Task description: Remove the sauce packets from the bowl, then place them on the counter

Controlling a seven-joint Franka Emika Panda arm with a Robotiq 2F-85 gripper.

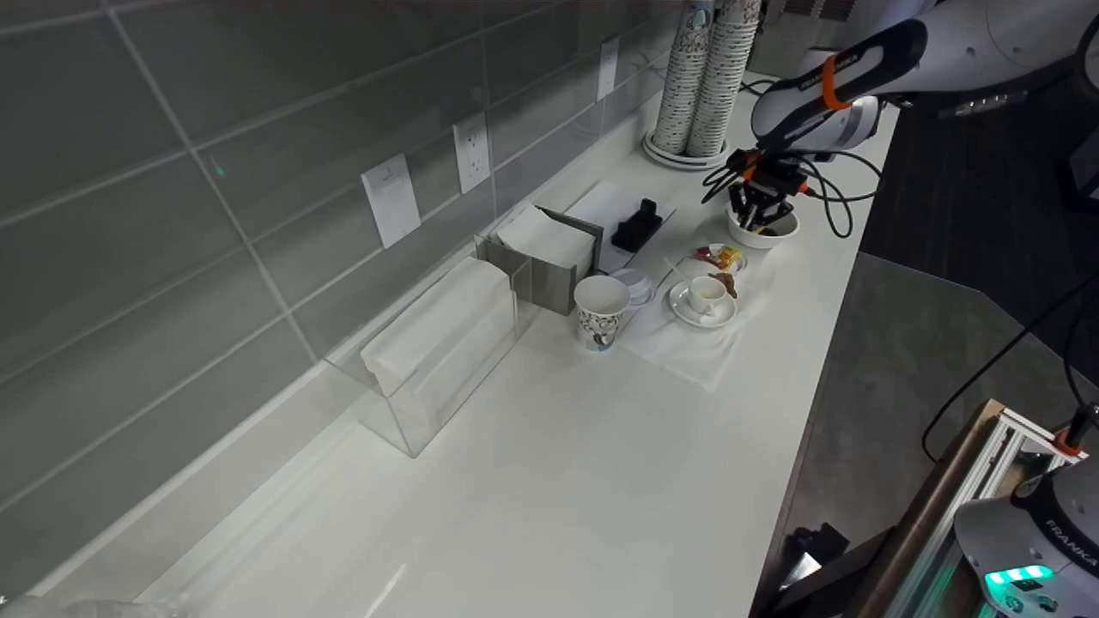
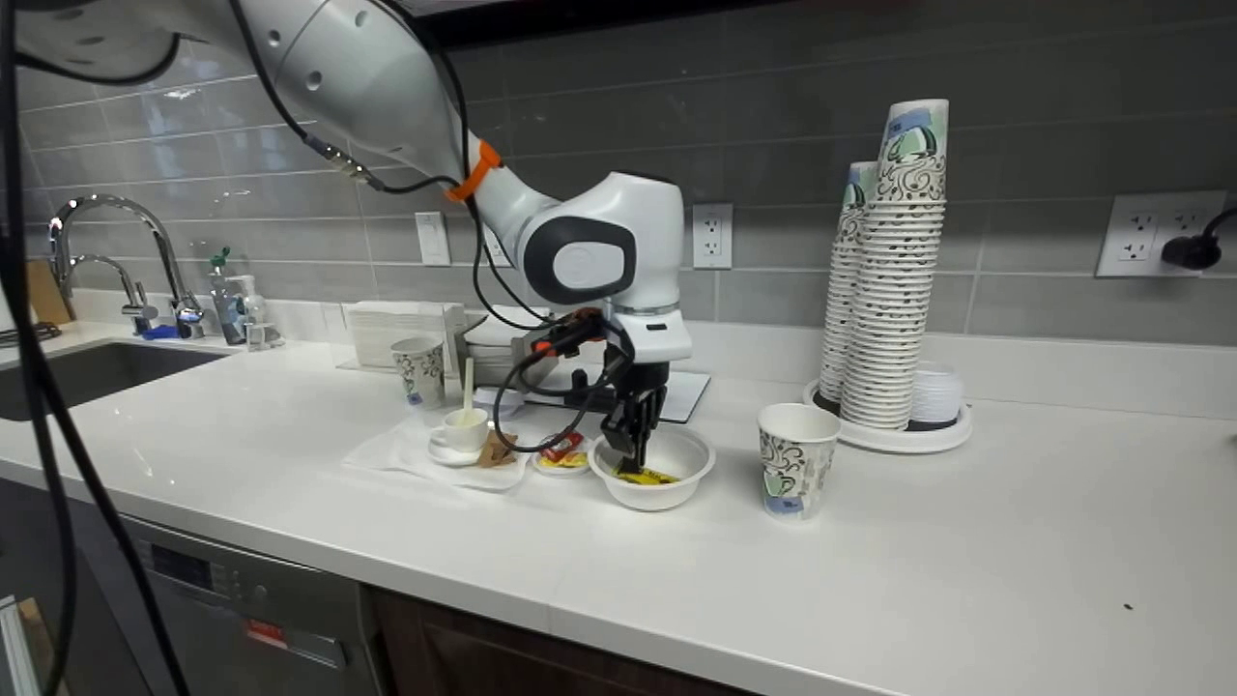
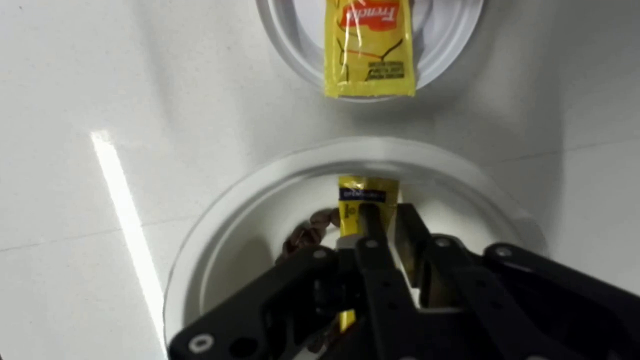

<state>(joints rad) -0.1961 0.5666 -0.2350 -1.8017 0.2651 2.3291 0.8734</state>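
The white bowl stands on the white counter; it also shows in an exterior view and the wrist view. A yellow sauce packet lies in it, partly hidden under my fingers; yellow also shows in an exterior view. Whether more packets lie beneath is hidden. My gripper points down into the bowl, also in both exterior views. Its fingers are a narrow gap apart, one over the packet, the other beside its edge.
Dark reddish-brown pieces lie in the bowl. A small white dish beside it holds a yellow French's packet. A paper cup and a cup stack stand at one side. A small cup on a saucer stands nearby.
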